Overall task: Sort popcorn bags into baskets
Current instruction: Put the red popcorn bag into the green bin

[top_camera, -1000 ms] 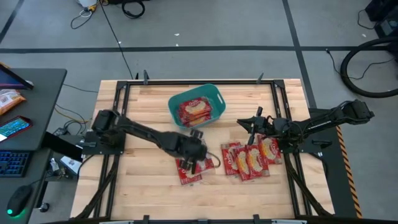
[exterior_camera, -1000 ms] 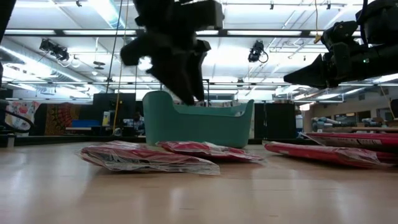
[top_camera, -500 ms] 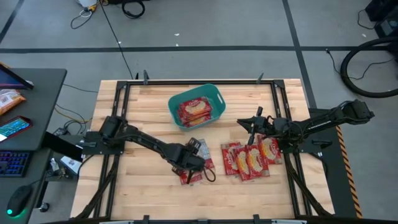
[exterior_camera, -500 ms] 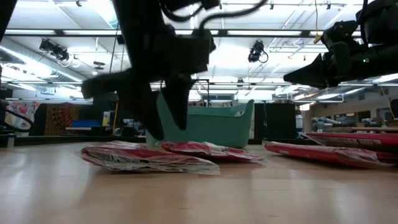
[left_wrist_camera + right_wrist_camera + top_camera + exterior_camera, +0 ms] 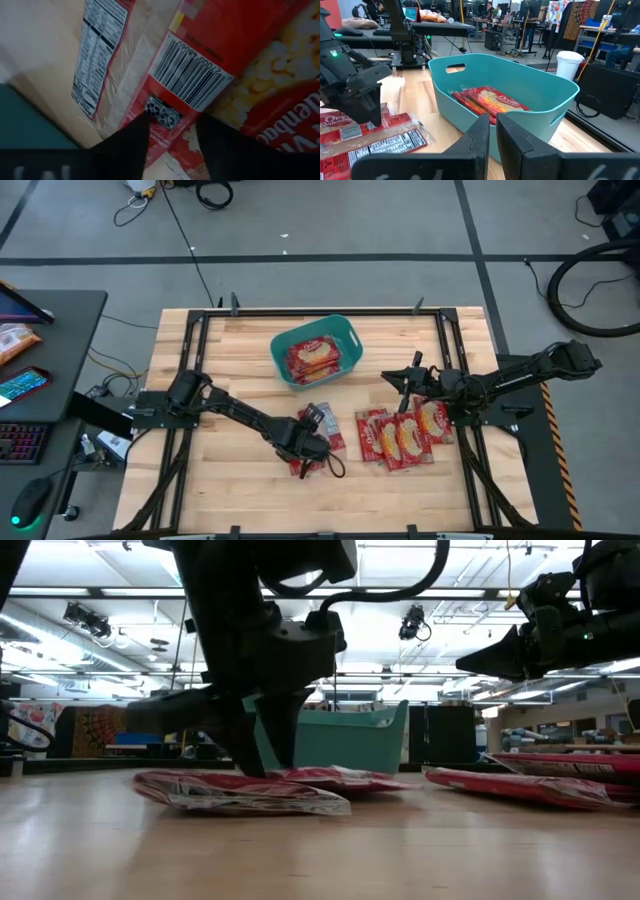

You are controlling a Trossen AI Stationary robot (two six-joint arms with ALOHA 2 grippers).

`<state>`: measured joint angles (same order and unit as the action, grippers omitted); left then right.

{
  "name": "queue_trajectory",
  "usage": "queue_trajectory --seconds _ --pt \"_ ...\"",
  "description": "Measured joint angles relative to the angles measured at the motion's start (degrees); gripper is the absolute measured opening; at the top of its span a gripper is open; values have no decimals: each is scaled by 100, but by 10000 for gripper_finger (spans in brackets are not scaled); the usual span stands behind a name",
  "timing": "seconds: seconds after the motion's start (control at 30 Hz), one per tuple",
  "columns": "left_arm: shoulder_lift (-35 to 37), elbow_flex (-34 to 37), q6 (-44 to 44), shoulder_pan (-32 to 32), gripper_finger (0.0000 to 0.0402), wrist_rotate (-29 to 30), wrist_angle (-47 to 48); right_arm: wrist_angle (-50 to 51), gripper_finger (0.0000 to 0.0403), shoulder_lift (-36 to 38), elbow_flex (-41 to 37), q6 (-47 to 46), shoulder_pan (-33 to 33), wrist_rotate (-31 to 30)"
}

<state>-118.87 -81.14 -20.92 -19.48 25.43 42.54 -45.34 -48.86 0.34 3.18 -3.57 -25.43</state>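
The teal basket [image 5: 315, 350] stands at the table's far middle with red popcorn bags [image 5: 313, 358] lying flat inside. Two more bags [image 5: 312, 448] lie overlapping on the wood near the middle. Four others [image 5: 402, 436] lie side by side to their right. My left gripper [image 5: 308, 452] is open and down on the middle pair [image 5: 200, 75]. My right gripper [image 5: 405, 385] hangs shut above the table, right of the basket [image 5: 520, 95], touching nothing. My left gripper [image 5: 172, 135] comes from above, pointing down, open fingers [image 5: 132, 145] set on the upper bag's barcode end [image 5: 190, 75]. In the low view the fingertips [image 5: 265, 765] reach the bag's top face. The bag lies flat on the table over the other one.
Black frame rails [image 5: 190, 370] run along the table's left and right sides. A side desk [image 5: 40, 370] with a keyboard and phone stands off the left edge. Bare wood [image 5: 220, 490] shows at the near left.
My left gripper has come down and toward the table's near edge, from above the two middle bags onto them, its arm lowering flat over the table. The near bag shifted slightly under it.
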Motion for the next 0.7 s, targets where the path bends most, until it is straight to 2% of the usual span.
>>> queue_trajectory --seconds 0.27,0.7 --pt "-4 9 439 2 16 44 -46 0 39 0 0 -1 0 0" --pt "787 18 1020 52 3 98 -64 0 39 0 0 -2 0 0"
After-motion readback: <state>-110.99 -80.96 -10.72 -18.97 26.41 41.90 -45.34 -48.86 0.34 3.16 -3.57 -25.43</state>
